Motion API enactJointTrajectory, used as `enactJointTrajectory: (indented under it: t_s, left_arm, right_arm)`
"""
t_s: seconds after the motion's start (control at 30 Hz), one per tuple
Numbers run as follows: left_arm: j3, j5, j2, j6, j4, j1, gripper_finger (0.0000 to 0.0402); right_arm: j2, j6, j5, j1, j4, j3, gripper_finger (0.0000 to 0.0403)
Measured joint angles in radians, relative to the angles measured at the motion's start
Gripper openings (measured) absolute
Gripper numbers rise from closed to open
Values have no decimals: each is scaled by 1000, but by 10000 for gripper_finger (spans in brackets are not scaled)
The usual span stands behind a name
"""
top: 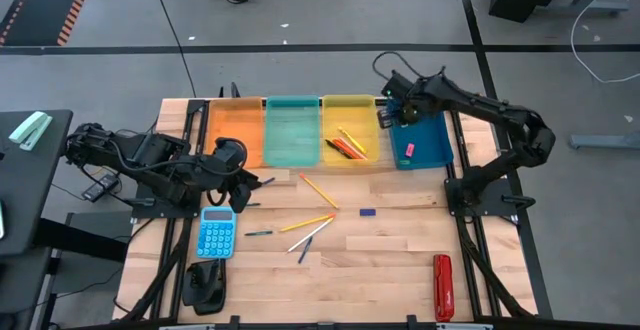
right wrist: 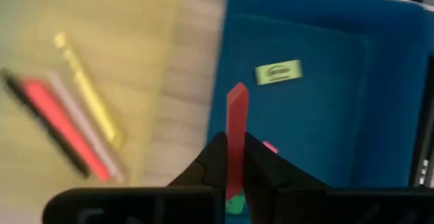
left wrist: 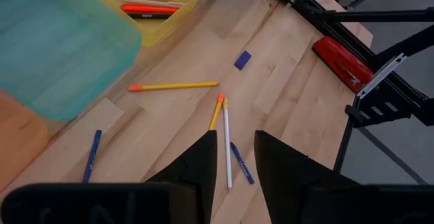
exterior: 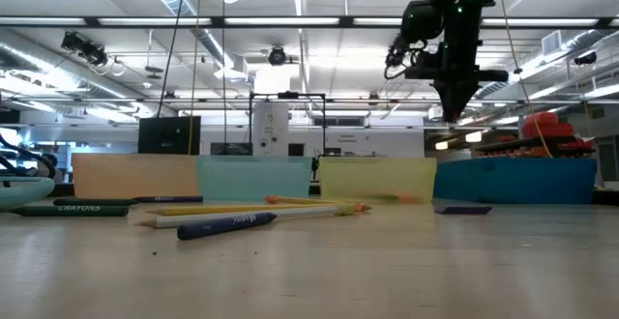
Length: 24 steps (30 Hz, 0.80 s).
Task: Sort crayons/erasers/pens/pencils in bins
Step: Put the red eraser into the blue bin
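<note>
My right gripper [top: 405, 111] hangs over the dark blue bin [top: 425, 142], shut on a thin red eraser [right wrist: 237, 112]. Below it in that bin lie a yellow-green eraser [right wrist: 278, 72], a pink one [right wrist: 270, 146] and a green one [right wrist: 235, 203]. The yellow bin [top: 350, 105] holds pens [top: 346, 146]. Pencils [top: 318, 191] [top: 307, 224], pens [top: 258, 233] and a blue eraser [top: 367, 211] lie flat on the table. My left gripper [left wrist: 236, 134] waits open above the table's left part, near the orange bin [top: 235, 130]. My right gripper pinches the red eraser by one end [right wrist: 236, 149] between its two fingers. The fingers point steeply down, and the eraser sticks out beyond their tips along them. It hangs clear above the blue bin's floor.
A teal bin [top: 292, 130] stands between the orange and yellow ones. A light-blue calculator [top: 216, 233] and a black object [top: 205, 285] sit at the near left, and a red stapler [top: 442, 287] at the near right. Bare wood lies between them.
</note>
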Motion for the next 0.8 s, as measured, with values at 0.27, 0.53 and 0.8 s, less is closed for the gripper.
enactJointTrajectory:
  t_s: [0.27,0.53,0.8]
  left_arm:
    - [0,-15,0,4,0,0,107]
    - [0,-25,0,-1,0,0,107]
    - [0,-25,0,-14,1,0,107]
  right_arm:
    - [0,-10,-33,-134,2,-53,35]
    - [0,7,-130,-187,-1,-248,37]
    - [0,-36,-92,-192,80,-266,53]
